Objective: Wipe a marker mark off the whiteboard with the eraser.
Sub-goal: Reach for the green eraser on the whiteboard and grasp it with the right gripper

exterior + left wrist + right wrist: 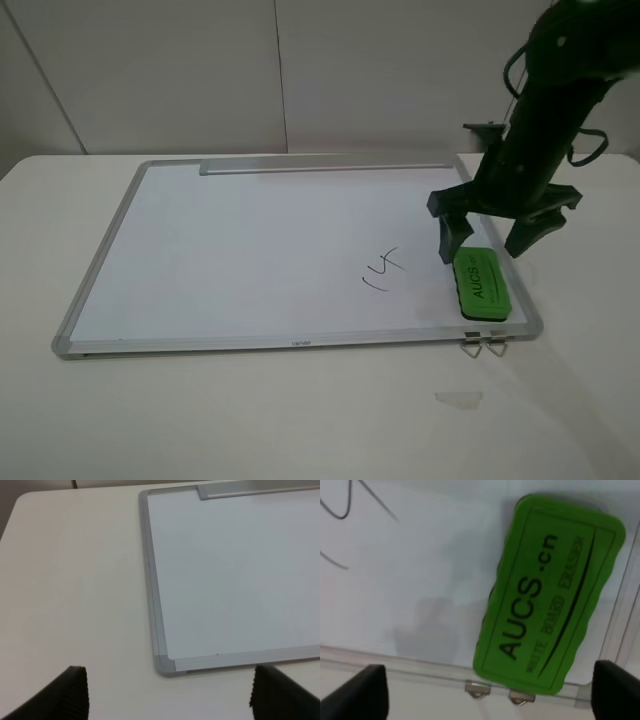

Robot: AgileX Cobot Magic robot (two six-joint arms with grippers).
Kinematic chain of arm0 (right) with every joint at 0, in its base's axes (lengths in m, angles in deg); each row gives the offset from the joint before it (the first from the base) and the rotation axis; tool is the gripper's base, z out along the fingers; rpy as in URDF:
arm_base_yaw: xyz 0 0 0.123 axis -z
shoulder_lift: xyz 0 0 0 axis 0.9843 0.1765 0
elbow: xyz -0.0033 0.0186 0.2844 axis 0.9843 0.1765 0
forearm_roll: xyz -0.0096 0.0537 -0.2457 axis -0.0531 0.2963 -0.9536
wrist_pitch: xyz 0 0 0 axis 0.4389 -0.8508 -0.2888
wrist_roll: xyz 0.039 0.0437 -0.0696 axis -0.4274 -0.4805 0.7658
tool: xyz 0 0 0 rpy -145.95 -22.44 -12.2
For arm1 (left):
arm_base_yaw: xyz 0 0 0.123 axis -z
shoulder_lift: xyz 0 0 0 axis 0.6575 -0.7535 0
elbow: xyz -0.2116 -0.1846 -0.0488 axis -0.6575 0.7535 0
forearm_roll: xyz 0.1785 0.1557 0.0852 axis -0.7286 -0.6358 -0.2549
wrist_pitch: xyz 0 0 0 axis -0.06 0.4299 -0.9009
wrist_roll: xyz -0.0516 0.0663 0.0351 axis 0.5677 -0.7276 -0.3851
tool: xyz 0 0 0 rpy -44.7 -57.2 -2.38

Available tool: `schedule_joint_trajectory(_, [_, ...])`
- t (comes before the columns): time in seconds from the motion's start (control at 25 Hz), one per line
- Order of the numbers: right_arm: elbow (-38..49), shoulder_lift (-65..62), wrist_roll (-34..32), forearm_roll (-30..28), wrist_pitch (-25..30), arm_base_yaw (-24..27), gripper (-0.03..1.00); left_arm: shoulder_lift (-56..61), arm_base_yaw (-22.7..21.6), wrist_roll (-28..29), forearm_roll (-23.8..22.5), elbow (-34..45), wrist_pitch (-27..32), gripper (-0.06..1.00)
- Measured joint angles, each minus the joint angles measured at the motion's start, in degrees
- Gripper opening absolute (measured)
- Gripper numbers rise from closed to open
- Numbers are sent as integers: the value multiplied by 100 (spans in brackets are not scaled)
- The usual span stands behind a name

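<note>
The whiteboard (pixel 250 240) lies flat on the table, silver frame all round, tray strip (pixel 325 167) along its far edge. A thin black marker mark (pixel 385 270) like "14" sits right of centre; part of the marker mark (pixel 345 510) shows in the right wrist view. The green eraser (pixel 481 284) with "AUCS" lettering rests at the board's near right corner, filling the right wrist view as the eraser (pixel 550 590). My right gripper (pixel 492 243) hovers open just behind and above the eraser, fingers apart, holding nothing. My left gripper (pixel 167 695) is open well above the table, facing the whiteboard's near left corner (pixel 165 662).
Two metal clips (pixel 484 346) stick out from the board's near edge under the eraser. A faint smudge (pixel 458 398) marks the white table in front. A pale wall rises behind the table.
</note>
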Motion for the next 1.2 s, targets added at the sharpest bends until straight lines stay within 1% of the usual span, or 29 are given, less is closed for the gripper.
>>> schedule_joint_trajectory(0.16, [-348,525,-36,-73,20,0,81,0,0,0,0,0,0,68])
schedule_joint_trajectory(0.24, [-390,729,-137,-196,15,0,81,0,0,0,0,0,0,68])
schedule_joint_trajectory(0.36, [-399,933,-363,-556,49,0,81,0,0,0,0,0,0,68])
schedule_joint_trajectory(0.48, [-399,996,-452,-707,37,16,81,0,0,0,0,0,0,68])
schedule_joint_trajectory(0.6, [-404,1055,-456,-638,-76,95,81,0,0,0,0,0,0,68])
schedule_joint_trajectory(0.8, [-404,1300,-379,-463,-91,383,81,0,0,0,0,0,0,68])
schedule_joint_trajectory(0.88, [-404,1300,-288,-416,-91,389,81,0,0,0,0,0,0,68])
schedule_joint_trajectory(1.08, [-404,1305,-10,-9,-97,389,81,0,0,0,0,0,0,68])
schedule_joint_trajectory(1.2, [-404,1305,80,103,-97,389,81,0,0,0,0,0,0,68])
